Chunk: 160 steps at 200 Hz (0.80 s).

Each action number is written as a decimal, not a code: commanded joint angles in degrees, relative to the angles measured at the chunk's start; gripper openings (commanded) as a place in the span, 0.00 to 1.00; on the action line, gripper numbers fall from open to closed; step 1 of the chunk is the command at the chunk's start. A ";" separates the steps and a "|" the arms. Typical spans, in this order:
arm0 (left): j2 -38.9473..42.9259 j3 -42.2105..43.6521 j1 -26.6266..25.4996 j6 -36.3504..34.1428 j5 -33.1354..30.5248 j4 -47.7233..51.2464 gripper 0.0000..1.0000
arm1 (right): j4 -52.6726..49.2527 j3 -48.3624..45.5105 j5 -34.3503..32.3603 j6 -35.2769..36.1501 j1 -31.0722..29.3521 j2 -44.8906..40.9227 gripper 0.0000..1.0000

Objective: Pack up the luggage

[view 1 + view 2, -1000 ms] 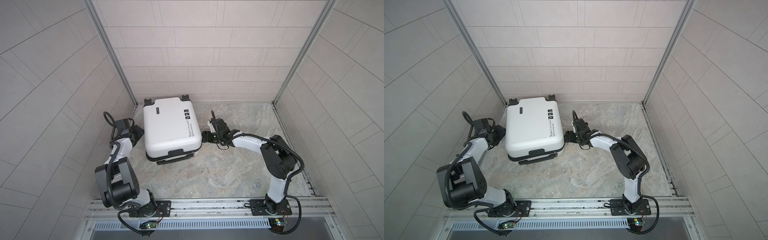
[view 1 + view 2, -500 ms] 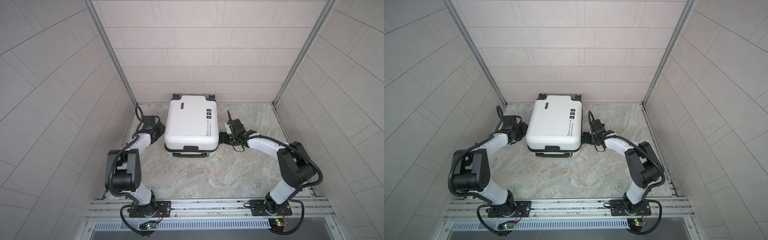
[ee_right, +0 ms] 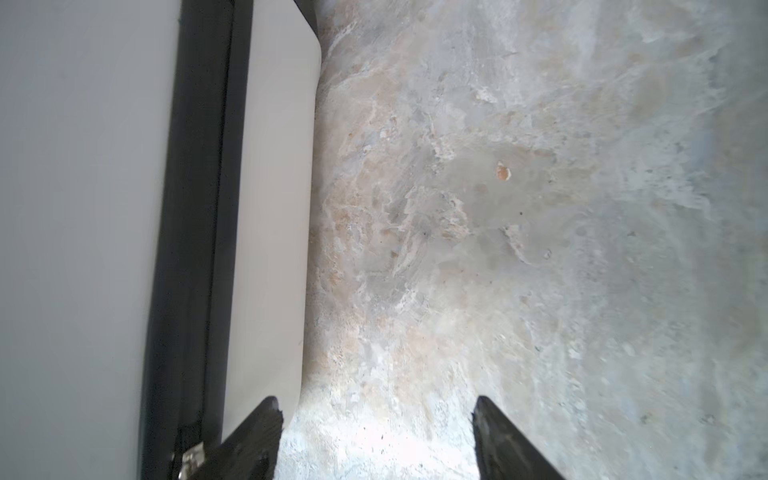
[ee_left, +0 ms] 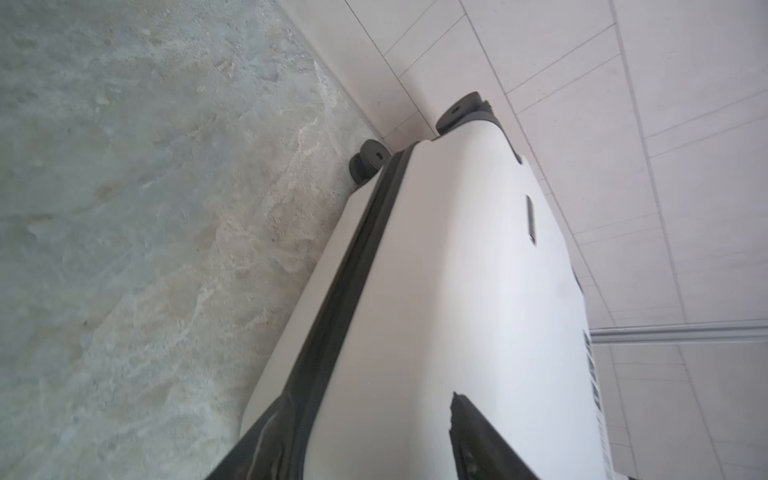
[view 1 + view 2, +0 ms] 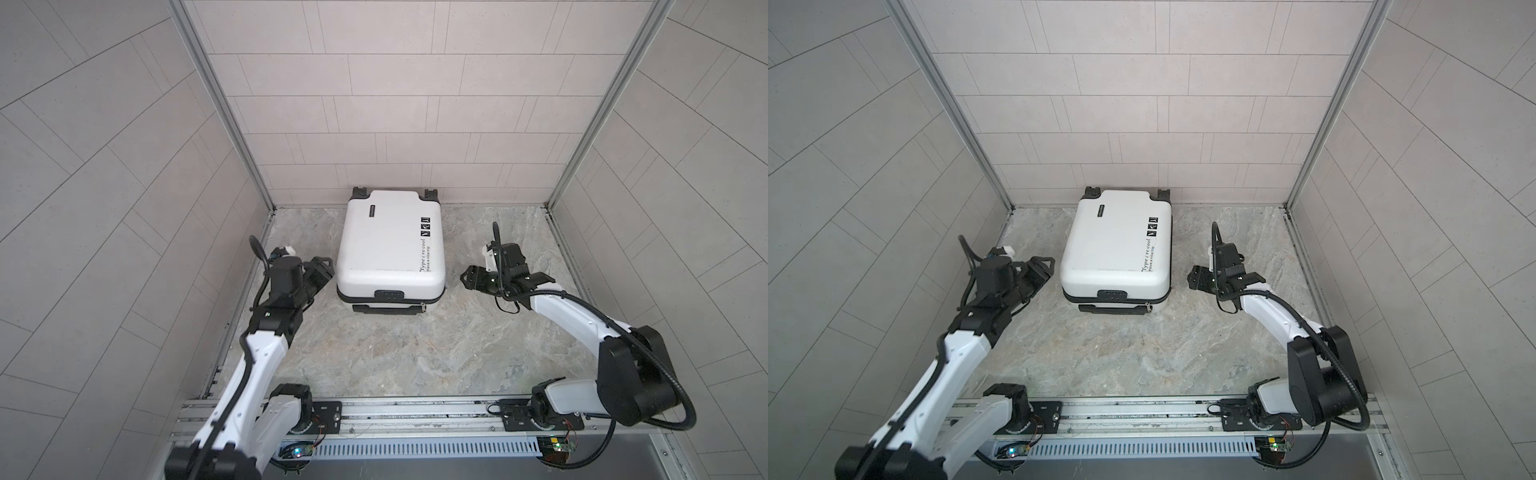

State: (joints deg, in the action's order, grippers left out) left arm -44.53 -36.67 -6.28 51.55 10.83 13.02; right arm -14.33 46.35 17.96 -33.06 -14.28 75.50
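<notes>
**Position.** The white hard-shell suitcase (image 5: 388,245) is found closed and lying flat on the stone-patterned tabletop (image 5: 415,357). Its wheels (image 4: 370,156) are at the tiled back wall (image 5: 395,166) and its black handle (image 5: 386,308) is turned toward the mounting rail (image 5: 415,411). No loose items for packing are seen in any view.

**Tools.** The left gripper (image 5: 326,269) is held low at the case's left flank with jaws parted, and nothing is clasped. In the left wrist view its fingers (image 4: 473,432) are seen against the shell, to either side of the zipper trim (image 4: 353,282). The right gripper (image 5: 467,279) is set just off the right flank, with a strip of bare tabletop between. Its jaws are spread wide and empty, as shown by the fingertips (image 3: 262,432) in the right wrist view.

**Step, as judged.** The closed case has been squared up, and the two arms are drawing back.
- Any further pushes are best applied low on the hard shell, at matching places on both flanks, so that the case is slid and not spun.
- The zipper trim and the zipper pull (image 3: 192,455) are best avoided, since a fingertip could be caught there.
- The wheels may roll or catch at the wall, so any further pushes are best kept slow.

**Not resolved.**
- The contents are hidden by the lid.
- Whether the zip is run fully shut cannot be told.
- Contact of the left fingers with the shell cannot be confirmed.
- The lower wheels are hidden under the shell in both top views.
</notes>
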 commanded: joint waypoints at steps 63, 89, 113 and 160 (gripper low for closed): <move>21.77 16.94 -32.50 26.49 -21.83 1.36 0.64 | 12.60 -13.56 -15.41 0.28 -20.48 -17.07 0.68; 15.02 22.29 -45.15 33.54 -32.17 -11.47 0.64 | 22.76 -19.31 -21.06 1.05 -26.62 -21.28 0.68; 5.41 25.60 -52.96 39.08 -39.20 -24.99 0.66 | 30.08 -24.04 -24.76 1.84 -30.06 -23.24 0.71; -22.16 28.09 -54.71 44.58 -43.59 -59.23 0.67 | 38.86 -25.47 -26.25 2.45 -34.02 -15.30 0.71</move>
State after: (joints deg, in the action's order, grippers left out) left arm -57.56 -9.06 -60.69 91.22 -26.39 -22.50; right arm 16.53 20.97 -5.48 -31.64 -47.00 56.73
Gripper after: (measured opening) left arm 0.676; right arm 0.708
